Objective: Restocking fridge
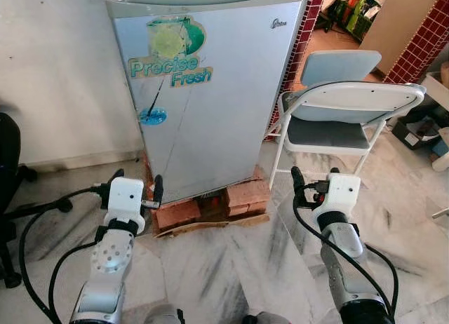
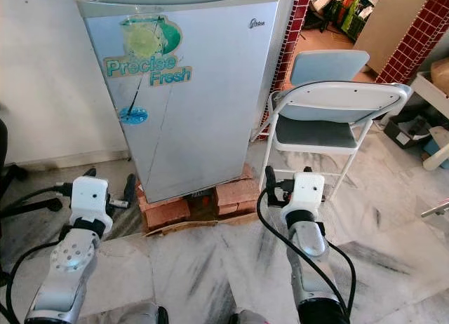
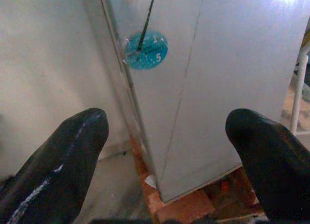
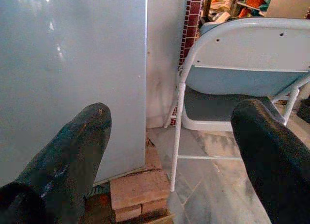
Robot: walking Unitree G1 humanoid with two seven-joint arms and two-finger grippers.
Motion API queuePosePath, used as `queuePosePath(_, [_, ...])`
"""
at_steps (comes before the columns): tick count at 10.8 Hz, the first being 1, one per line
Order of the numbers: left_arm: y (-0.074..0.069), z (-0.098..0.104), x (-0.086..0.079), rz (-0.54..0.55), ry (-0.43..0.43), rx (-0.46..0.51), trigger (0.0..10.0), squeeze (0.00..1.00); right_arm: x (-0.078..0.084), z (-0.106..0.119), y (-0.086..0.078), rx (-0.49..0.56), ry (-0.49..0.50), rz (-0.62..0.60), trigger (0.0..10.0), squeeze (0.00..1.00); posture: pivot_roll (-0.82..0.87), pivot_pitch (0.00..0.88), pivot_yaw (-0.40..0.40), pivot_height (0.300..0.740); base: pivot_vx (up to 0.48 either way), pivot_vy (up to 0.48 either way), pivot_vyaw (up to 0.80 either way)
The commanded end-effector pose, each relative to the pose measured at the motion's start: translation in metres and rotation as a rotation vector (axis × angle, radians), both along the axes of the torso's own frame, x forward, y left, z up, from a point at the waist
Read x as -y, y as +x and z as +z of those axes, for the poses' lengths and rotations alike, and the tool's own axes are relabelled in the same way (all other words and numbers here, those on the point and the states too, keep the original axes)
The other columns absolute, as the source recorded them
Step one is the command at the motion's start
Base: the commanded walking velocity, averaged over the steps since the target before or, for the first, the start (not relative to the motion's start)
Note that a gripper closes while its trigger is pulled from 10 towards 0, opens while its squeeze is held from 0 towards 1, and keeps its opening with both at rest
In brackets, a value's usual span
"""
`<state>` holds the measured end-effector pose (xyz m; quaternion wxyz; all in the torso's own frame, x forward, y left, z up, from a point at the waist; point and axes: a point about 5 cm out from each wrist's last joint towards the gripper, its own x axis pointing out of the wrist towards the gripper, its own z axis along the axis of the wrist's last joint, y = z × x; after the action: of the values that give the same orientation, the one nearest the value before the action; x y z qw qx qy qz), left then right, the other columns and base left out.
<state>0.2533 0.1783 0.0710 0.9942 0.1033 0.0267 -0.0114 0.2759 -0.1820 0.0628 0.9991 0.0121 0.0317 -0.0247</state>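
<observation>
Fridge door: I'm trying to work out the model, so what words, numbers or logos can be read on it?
"Precise Fresh": green and white sticker high on the fridge door.
"5": round blue sticker lower on the door; its small print is too blurred to read.
Small brand mark at the door's upper corner: too small to read.

Place: home utility corner | you had a small fridge (image 1: 210,99) on bricks (image 1: 210,208), folding chair (image 1: 344,113), marble floor (image 1: 238,268), red tiled pillar (image 1: 305,29).
</observation>
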Motion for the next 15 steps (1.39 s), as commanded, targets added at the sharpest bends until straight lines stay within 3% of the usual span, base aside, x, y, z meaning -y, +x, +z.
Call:
queuePosePath(1, [-0.0016, 0.0011, -0.0006, -0.004, 0.007, 0.0, 10.0, 0.0, 0.0043, 0.0047, 0.0016, 0.014, -0.005, -0.012, 10.0, 0.0, 0.13, 0.038, -0.062, 0.74, 0.0, 0.281, 0.0])
queuePosePath(8, [0.0027, 0.0029, -0.0012, -0.018, 0.008, 0.004, 10.0, 0.0, 0.0046, 0.0057, 0.0037, 0.016, -0.006, -0.014, 10.0, 0.0, 0.13, 0.037, -0.057, 0.74, 0.0, 0.363, -0.21])
queuePosePath(15, [0.0056, 0.0058, -0.0001, -0.036, 0.009, 0.02, 10.0, 0.0, 0.003, 0.0076, 0.0075, 0.023, -0.006, -0.011, 10.0, 0.0, 0.12, 0.041, -0.051, 0.74, 0.0, 0.48, -0.8])
